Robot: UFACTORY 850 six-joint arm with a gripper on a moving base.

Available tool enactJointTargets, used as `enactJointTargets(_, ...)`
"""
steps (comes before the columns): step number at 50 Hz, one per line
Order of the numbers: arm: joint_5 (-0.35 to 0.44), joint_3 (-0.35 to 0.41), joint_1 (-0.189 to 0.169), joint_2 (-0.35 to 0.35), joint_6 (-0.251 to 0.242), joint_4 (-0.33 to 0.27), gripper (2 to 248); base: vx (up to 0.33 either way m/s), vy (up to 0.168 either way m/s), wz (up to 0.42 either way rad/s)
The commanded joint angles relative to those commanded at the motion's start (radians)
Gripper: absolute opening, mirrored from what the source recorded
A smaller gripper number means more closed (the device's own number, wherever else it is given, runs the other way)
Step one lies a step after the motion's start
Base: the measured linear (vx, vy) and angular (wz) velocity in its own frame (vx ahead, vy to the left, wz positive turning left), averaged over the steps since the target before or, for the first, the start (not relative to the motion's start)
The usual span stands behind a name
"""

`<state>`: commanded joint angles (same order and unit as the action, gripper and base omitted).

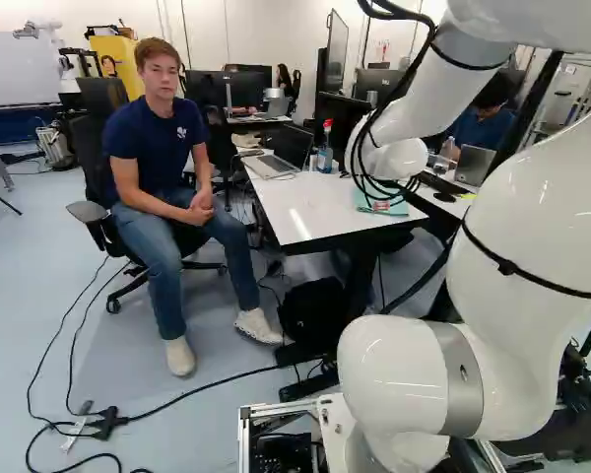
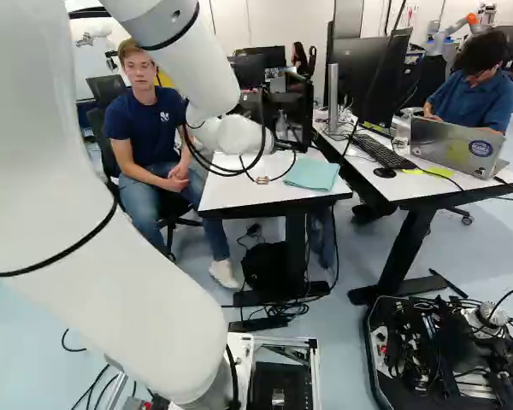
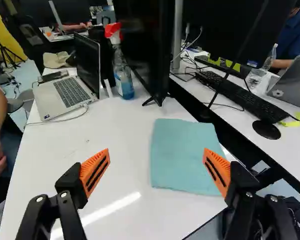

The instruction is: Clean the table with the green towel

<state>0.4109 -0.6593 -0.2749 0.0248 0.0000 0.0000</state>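
In the right base view my gripper [image 2: 262,180] hangs over the white table [image 2: 231,192], partly hidden by the arm's wrist and cables. The wrist view shows the gripper [image 3: 156,159] open, its orange-padded fingers wide apart with nothing held. The light green towel [image 3: 182,155] lies flat and folded on the table [image 3: 125,172], ahead of the gripper and beneath one finger, near the table's edge. In the right base view the towel [image 2: 312,174] is at the table's right corner. Small faint marks dot the white tabletop.
An open laptop [image 3: 70,92], a spray bottle [image 3: 123,75] with a red head and a black monitor [image 3: 142,45] stand at the table's far part. A second desk with a keyboard [image 3: 240,96] and mouse [image 3: 266,129] adjoins across a gap. A person sits beside the table.
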Motion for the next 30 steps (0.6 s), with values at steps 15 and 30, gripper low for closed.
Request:
enactJointTargets(15, -0.106, -0.08, -0.024, -0.044, 0.0, 0.0, 247, 0.0, 0.0, 0.0)
enactJointTargets(30, -0.224, -0.16, -0.046, -0.087, 0.0, 0.0, 247, 0.0, 0.0, 0.0)
